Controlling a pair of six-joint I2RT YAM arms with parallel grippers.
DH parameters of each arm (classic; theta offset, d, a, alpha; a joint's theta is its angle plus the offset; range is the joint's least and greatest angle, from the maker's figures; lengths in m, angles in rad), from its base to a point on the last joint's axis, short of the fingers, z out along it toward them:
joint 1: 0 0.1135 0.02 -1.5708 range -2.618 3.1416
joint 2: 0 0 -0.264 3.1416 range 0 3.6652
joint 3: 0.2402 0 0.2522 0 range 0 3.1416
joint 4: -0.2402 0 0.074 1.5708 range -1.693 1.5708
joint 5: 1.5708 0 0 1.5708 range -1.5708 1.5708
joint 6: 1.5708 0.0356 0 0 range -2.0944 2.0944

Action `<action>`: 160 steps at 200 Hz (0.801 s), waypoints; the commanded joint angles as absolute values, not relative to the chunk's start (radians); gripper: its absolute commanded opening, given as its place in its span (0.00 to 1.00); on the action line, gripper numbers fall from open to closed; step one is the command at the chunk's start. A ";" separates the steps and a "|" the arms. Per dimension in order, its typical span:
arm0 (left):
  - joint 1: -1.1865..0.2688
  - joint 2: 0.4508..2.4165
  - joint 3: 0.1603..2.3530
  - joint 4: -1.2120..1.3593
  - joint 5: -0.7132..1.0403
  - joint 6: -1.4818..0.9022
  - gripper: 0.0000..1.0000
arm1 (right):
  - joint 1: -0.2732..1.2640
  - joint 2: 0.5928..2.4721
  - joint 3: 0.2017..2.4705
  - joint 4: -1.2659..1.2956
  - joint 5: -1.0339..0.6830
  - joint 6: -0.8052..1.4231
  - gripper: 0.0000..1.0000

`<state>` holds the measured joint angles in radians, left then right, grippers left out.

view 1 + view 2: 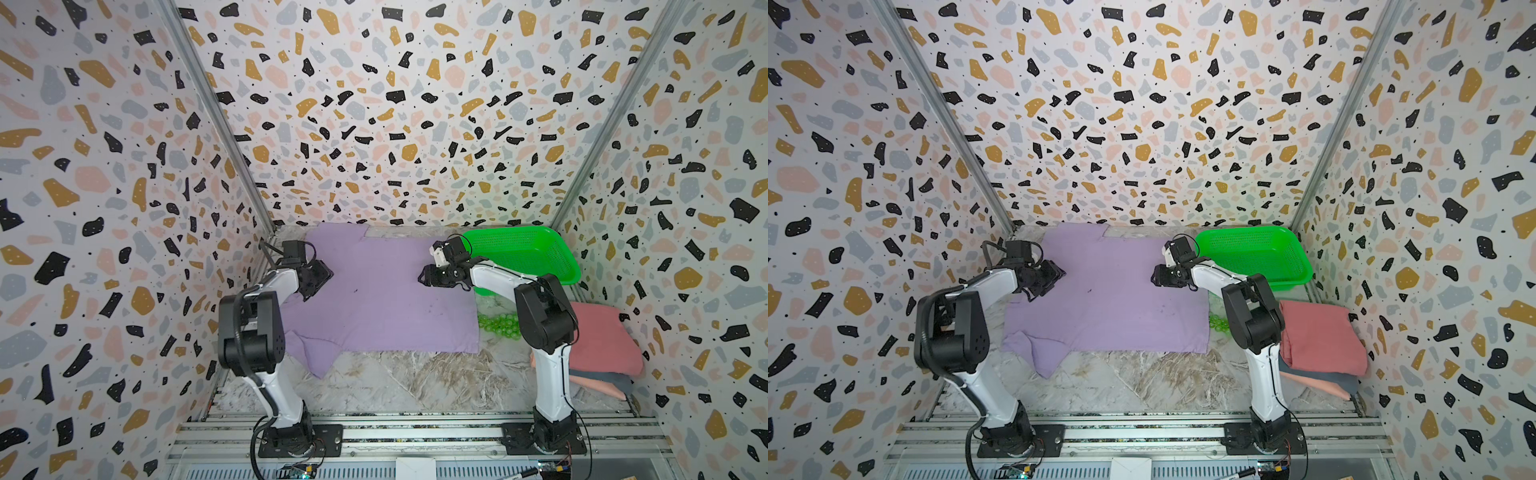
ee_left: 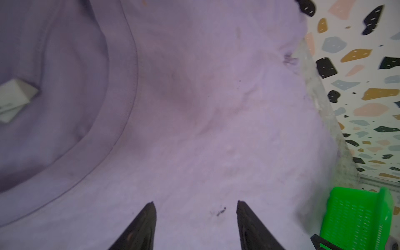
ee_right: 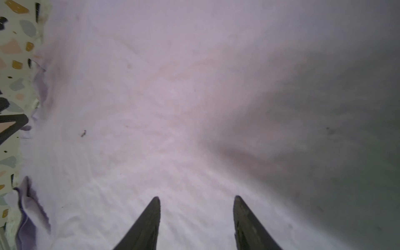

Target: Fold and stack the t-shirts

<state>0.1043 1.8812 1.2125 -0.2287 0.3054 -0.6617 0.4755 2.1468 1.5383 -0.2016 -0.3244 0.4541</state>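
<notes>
Cloth covers most of the desk (image 1: 415, 382): the lavender t-shirt (image 1: 382, 291) lies spread flat, collar end toward the left arm, one sleeve rumpled at the near left corner. I'd say it is laid open like this so the folding can begin. The left gripper (image 2: 195, 203) hangs low over it near the ribbed collar (image 2: 121, 121), fingers spread, nothing between them. The right gripper (image 3: 197, 197) hangs over the hem side, likewise spread and empty. The knit looks thin and limp, faintly wrinkled, with a few dark specks. Beside the right arm's base the folded shirts (image 1: 602, 340) sit stacked, pink on grey-blue on salmon, presumably where this one will end up. A stiff green mesh basket (image 1: 511, 230) stands in the back corner.
</notes>
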 commanded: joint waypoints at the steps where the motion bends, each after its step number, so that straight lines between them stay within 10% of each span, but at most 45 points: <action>1: 0.109 1.924 1.240 -0.193 0.267 -0.638 0.59 | 0.485 2.169 1.589 -0.210 -0.330 0.442 0.54; 160: 0.236 1.630 0.908 -0.314 0.225 -0.651 0.60 | 0.576 1.883 1.195 -0.296 -0.242 0.417 0.56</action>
<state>0.2333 1.6291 0.8368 -0.2157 0.2230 -0.6479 0.5797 1.9194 1.1793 -0.1844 -0.3058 0.4118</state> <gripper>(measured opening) 0.596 0.531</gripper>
